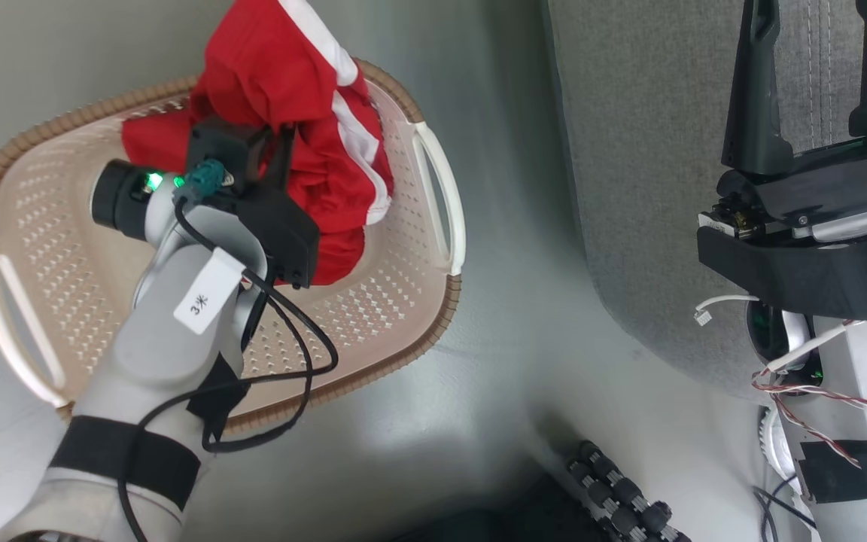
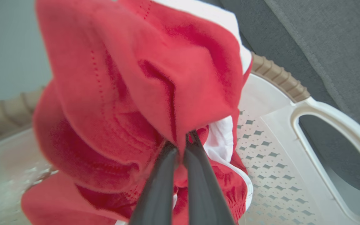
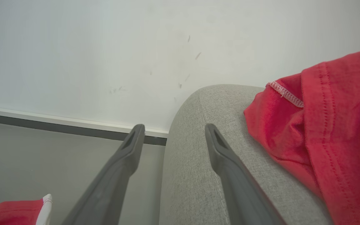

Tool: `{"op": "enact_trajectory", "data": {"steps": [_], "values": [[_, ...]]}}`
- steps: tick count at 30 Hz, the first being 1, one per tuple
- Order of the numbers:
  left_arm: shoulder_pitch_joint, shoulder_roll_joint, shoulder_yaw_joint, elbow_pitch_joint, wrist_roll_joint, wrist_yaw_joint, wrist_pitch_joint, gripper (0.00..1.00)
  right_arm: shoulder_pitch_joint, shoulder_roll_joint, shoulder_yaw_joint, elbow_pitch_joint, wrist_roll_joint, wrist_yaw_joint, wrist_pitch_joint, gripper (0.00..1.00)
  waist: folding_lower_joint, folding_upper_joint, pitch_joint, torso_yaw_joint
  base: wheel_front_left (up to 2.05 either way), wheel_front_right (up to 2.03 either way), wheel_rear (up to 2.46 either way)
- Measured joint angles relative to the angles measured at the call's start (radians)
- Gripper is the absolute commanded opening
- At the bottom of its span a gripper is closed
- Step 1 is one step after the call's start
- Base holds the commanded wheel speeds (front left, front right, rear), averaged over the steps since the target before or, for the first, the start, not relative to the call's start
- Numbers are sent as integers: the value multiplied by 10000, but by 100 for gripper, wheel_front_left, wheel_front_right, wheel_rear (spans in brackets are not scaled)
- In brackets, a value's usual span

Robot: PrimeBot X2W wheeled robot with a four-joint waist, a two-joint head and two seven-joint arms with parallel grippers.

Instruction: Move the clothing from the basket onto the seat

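— How is the left tool (image 2: 182,141) set?
— Pressed together on a fold of the red garment (image 2: 136,81) in the basket (image 2: 280,84). Soft, light cloth is expected; a thick gather is preferred, though the layers caught cannot be told.

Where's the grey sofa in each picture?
Head view: sofa at upper right, to the right of the basket.
Left wrist view: sofa in the upper right corner, beyond the basket's rim.
Right wrist view: sofa from bottom middle to the right.
Shared landmark: red clothing, seen in all three views.
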Motion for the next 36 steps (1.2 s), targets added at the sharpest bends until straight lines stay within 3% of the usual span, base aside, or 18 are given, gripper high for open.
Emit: {"op": "enact_trajectory", "data": {"steps": [14,36], "values": [[996,-107,-261,-219,-382,-355,-451,0,13,4,-36,1133,2,278,0,100,0,0,-1086,631,0,0,0],[1219,-67,-479,-2575,-731,-531,-460,0,1099,169,-2,2963,38,677,2,100,-2,-1,-4356,1829,0,0,0]]}}
